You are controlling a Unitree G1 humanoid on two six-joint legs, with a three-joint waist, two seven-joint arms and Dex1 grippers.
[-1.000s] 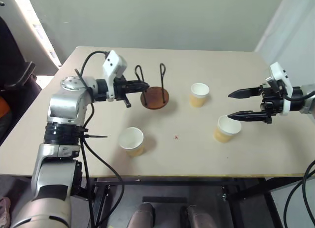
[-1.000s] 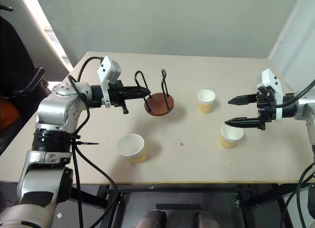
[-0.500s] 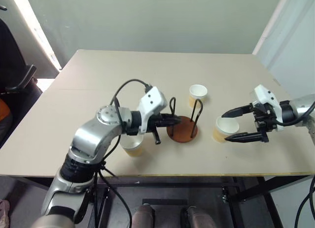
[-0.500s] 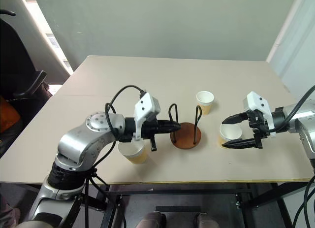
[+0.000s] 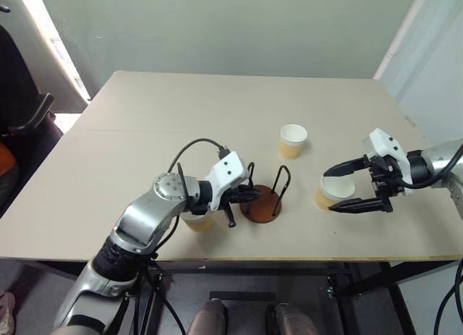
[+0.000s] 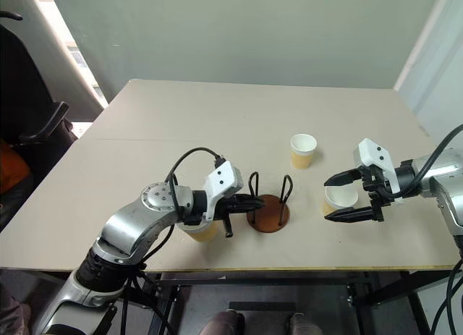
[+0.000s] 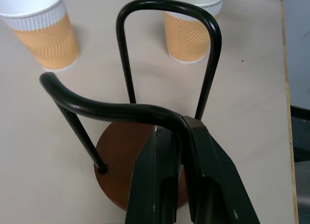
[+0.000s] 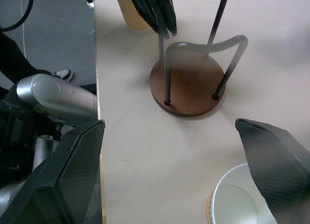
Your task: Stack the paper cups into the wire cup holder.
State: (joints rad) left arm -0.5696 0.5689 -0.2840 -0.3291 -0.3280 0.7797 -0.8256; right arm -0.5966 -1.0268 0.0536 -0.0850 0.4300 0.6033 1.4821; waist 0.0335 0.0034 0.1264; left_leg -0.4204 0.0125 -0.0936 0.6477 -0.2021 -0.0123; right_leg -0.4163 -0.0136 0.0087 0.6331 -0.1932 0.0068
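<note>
The wire cup holder (image 5: pixel 262 205), a brown disc with two black wire loops, stands near the table's front edge. My left gripper (image 5: pixel 249 195) is shut on its nearer loop (image 7: pixel 111 108), as the left wrist view shows close up. Three paper cups stand upright. One cup (image 5: pixel 292 141) is behind the holder. Another cup (image 5: pixel 197 221) is half hidden behind my left wrist. The third cup (image 5: pixel 331 192) sits on the right, where my right gripper (image 5: pixel 330 189) is open, one finger either side of its rim. I cannot tell whether the fingers touch it.
The beige table (image 5: pixel 145 132) has bare surface across its back and left. Its front edge runs just in front of the holder and the two nearer cups. A dark chair (image 5: pixel 22 125) stands off the left side.
My left gripper has pulled the holder from the back left toward the front, between the two nearer cups. My right gripper has sunk a little around the right cup. The camera has also shifted.
</note>
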